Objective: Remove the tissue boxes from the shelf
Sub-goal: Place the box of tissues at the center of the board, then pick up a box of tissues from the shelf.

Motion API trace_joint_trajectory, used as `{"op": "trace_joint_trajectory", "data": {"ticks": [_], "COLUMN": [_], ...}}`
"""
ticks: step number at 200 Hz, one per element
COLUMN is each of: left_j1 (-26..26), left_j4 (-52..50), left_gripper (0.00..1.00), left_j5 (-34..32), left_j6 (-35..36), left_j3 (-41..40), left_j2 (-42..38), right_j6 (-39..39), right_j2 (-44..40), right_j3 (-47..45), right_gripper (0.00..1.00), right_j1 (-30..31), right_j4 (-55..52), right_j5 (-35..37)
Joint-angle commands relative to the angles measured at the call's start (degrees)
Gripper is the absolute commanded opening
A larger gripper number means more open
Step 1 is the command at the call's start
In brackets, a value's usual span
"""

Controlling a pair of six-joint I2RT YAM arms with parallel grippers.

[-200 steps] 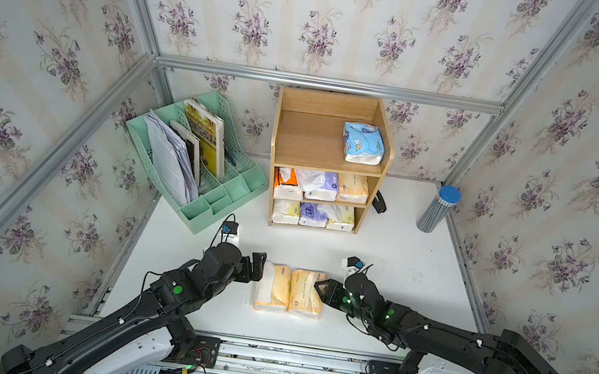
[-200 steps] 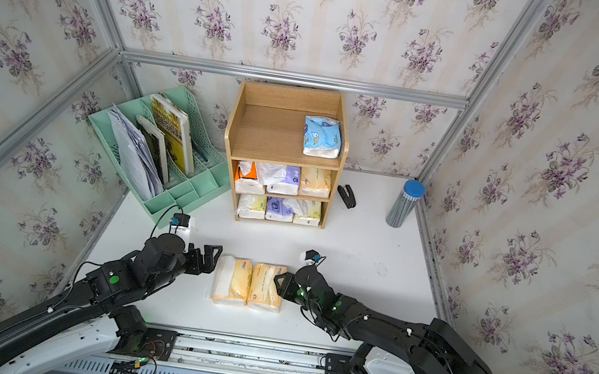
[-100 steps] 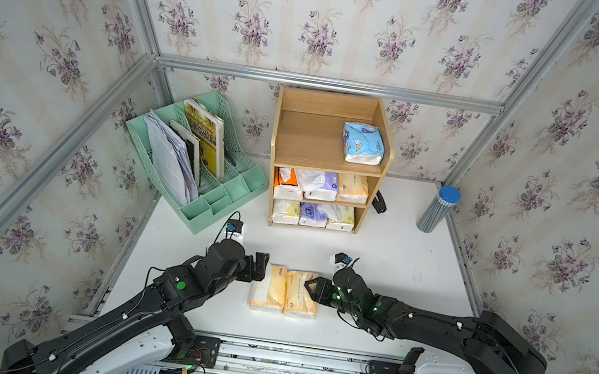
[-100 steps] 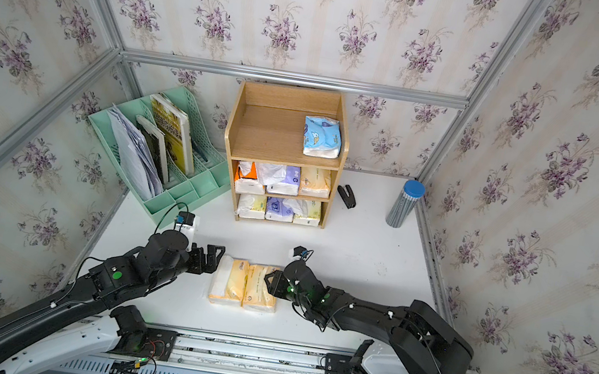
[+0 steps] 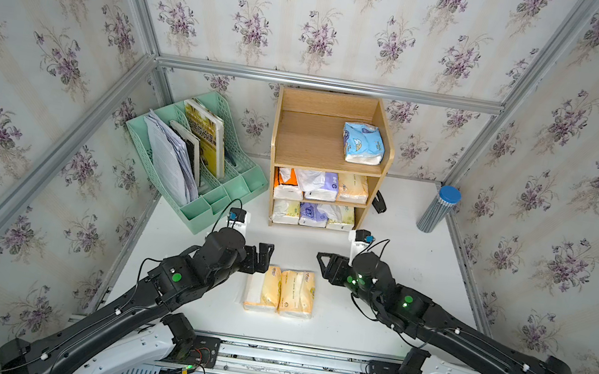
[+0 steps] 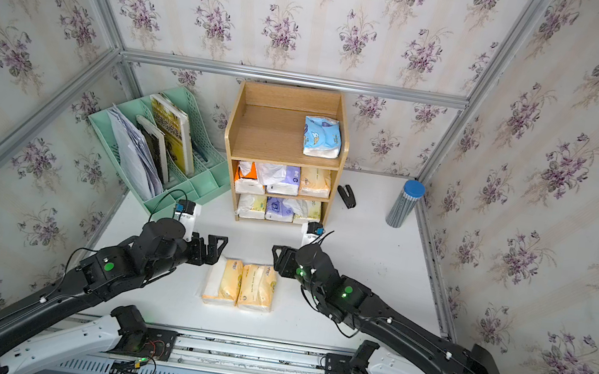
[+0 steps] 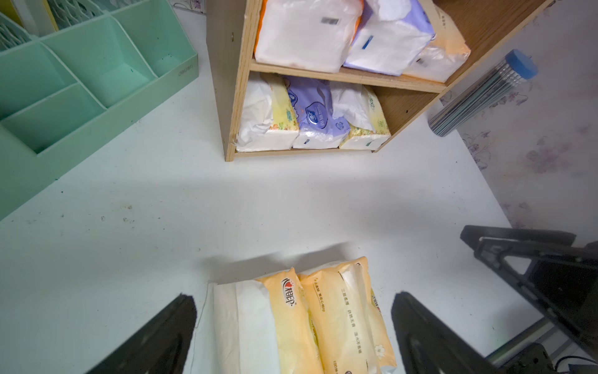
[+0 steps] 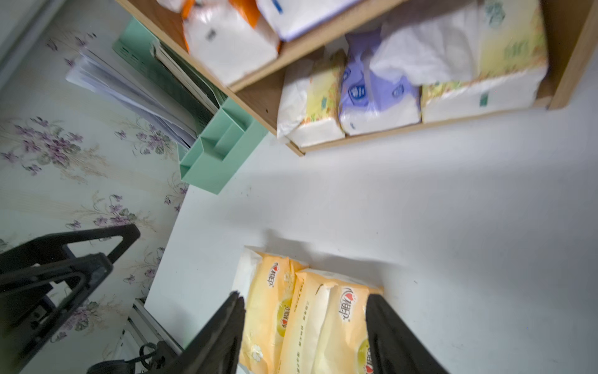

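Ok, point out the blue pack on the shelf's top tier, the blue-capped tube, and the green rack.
Blue pack (image 5: 362, 143): in a top view, its upper face.
Tube (image 5: 437, 214): in a top view, the striped mid-body.
Rack (image 5: 236, 190): in a top view, a low front compartment.

Open lane before the shelf (image 5: 309, 140)
Passable over bare counter (image 5: 301, 243) between shelf front and two peach packs (image 5: 281, 291); hemmed left by green file rack (image 5: 245, 183), right by stapler (image 5: 380, 203) and striped tube (image 5: 437, 214); lower tiers packed tight, top tier open beside blue pack (image 5: 362, 143).
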Motion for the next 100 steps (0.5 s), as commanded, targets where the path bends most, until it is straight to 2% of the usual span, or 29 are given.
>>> {"op": "trace_joint_trajectory", "data": {"ticks": [1, 31, 76, 85, 100], "left_j1": [0.1, 0.2, 2.3, 4.1, 8.0], "left_j4": [-1.8, 0.9, 6.7, 7.5, 10.2], "left_gripper": [0.99, 0.99, 0.99, 0.99, 0.99], "left_j5": [0.0, -2.6, -3.4, -1.6, 5.3], "left_j6": [3.1, 6.7, 13.6, 13.4, 12.7], "left_j3": [3.7, 7.9, 15.0, 16.2, 17.2], "left_j2": [1.4, 4.1, 11.1, 12.8, 15.6], "right_j6": [-6.3, -9.0, -10.2, -9.5, -8.4], "right_j2": [-2.6, 0.5, 12.7, 15.1, 18.9], "right_j3": [5.4, 17.3, 34.0, 36.4, 40.5], "right_gripper": [0.67, 0.67, 0.69, 0.7, 0.72], "right_j1": [-2.2, -6.2, -11.5, -13.0, -14.9], "right_j4": [-3.1, -4.0, -3.7, -4.0, -5.5], "right_j5": [2.4, 2.9, 5.4, 5.6, 7.5]}}
